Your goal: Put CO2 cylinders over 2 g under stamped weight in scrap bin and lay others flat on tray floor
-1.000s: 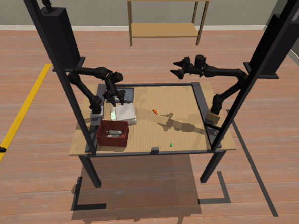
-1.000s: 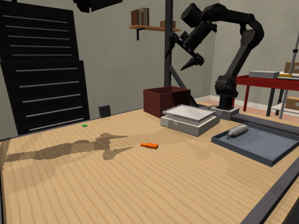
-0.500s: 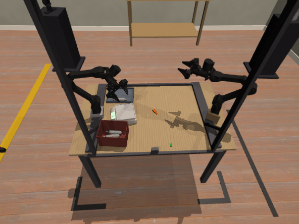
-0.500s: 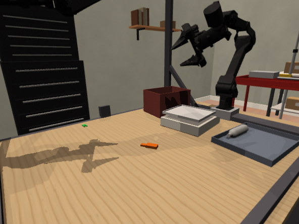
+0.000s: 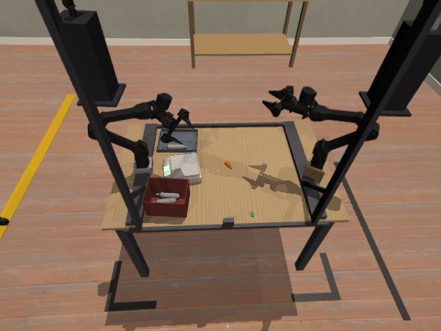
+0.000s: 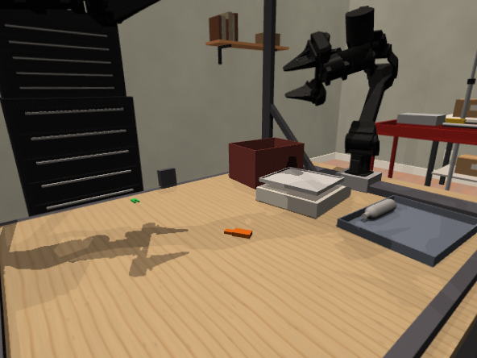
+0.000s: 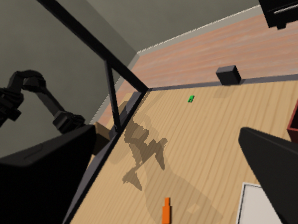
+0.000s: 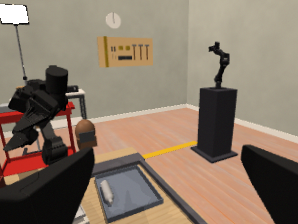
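Gray cylinder (image 5: 175, 147) (image 6: 380, 209) (image 8: 106, 192) lying in tray (image 5: 190, 138) (image 6: 433, 260) (image 8: 134, 212), upper left of top frame; left pincer (image 5: 187, 135) (image 6: 284, 82) (image 7: 168, 131) and right pincer (image 5: 266, 98) (image 8: 167, 153) both wide, nothing held.

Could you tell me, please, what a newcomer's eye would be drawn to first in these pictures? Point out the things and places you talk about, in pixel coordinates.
Probably the two black arms, facing each other across the wooden table, the left gripper (image 5: 188, 135) (image 6: 284, 82) and the right gripper (image 5: 266, 97) both wide open. Next might come the dark red bin (image 5: 166, 207) (image 6: 242, 165) with grey cylinders inside, beside the white scale (image 5: 185, 165) (image 6: 302, 180). A small orange piece (image 5: 228, 165) (image 6: 242, 233) (image 7: 166, 212) stands out brightly near the table's middle.
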Controlling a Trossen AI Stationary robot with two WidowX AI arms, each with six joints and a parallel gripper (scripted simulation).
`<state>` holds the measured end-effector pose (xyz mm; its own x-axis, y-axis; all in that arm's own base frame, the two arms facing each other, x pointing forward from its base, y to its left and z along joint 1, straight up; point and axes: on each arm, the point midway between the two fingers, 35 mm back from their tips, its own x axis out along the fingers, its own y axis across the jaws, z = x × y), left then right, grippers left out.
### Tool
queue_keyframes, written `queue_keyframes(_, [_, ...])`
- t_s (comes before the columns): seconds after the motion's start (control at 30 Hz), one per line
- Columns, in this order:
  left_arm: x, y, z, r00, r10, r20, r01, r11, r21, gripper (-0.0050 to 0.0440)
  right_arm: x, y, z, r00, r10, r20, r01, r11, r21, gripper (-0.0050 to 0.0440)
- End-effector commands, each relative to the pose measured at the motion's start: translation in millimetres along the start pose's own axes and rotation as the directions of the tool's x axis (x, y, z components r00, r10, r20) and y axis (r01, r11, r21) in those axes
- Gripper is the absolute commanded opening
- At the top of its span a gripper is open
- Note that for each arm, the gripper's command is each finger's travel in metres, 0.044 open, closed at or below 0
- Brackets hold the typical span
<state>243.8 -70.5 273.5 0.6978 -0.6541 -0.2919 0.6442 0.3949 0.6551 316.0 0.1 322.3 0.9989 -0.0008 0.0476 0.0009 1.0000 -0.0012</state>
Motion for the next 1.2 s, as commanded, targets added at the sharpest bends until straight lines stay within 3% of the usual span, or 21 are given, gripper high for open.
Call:
queue_keyframes(0.0, [-2.4,7.1,-3.3,0.997,0.083,0.002,-0.082,0.995,-0.064,0.044,-1.2,-0.1,7.2,1.0,0.001,0.018,-0.001,1.0,0.001,0.044])
queue_keyframes(0.23, [-4.7,24.6,-9.2,0.969,0.245,-0.013,-0.242,0.944,-0.223,0.044,-1.2,-0.1,7.2,1.0,0.001,0.018,-0.001,1.0,0.001,0.044])
queue_keyframes(0.43, [-6.6,47.5,-18.1,0.913,0.403,-0.065,-0.396,0.835,-0.382,0.044,-1.2,-0.1,7.2,1.0,0.001,0.018,-0.001,1.0,0.001,0.044])
queue_keyframes(0.5, [-6.6,47.5,-18.1,0.913,0.403,-0.065,-0.396,0.835,-0.382,0.044,-1.2,-0.1,7.2,1.0,0.001,0.018,-0.001,1.0,0.001,0.044])
queue_keyframes(0.7, [-9.5,75.4,-22.3,0.826,0.548,-0.136,-0.531,0.672,-0.515,0.044,-1.2,-0.1,7.2,1.0,0.001,0.018,-0.001,1.0,0.001,0.044])
queue_keyframes(0.97, [-12.9,103.2,-23.8,0.719,0.659,-0.221,-0.627,0.477,-0.616,0.044,-1.2,-0.1,7.2,1.0,0.001,0.018,-0.001,1.0,0.001,0.044])
queue_keyframes(1.17, [-13.2,110.0,-25.3,0.688,0.681,-0.249,-0.645,0.418,-0.639,0.044,-1.2,-0.1,7.2,1.0,0.001,0.018,-0.001,1.0,0.001,0.044])
